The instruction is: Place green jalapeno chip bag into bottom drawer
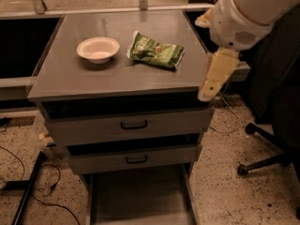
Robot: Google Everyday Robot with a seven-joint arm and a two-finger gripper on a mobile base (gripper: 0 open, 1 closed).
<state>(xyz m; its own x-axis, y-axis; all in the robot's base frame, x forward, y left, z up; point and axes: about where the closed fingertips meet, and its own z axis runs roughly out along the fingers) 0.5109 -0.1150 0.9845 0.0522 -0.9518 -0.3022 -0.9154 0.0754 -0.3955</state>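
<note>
The green jalapeno chip bag (156,54) lies flat on the grey cabinet top (117,81), right of centre. The bottom drawer (138,198) is pulled out at the foot of the cabinet, and its flat grey floor shows nothing in it. My gripper (207,92) hangs pale beige below the white arm, just off the top's front right corner. It is to the right of the bag and lower in the picture, apart from it and holding nothing that I can see.
A white round bowl (98,49) sits left of the bag. The two upper drawers (134,124) (136,159) with black handles are pushed nearly in. A black office chair (274,125) stands at the right. Cables (28,191) lie on the speckled floor at the left.
</note>
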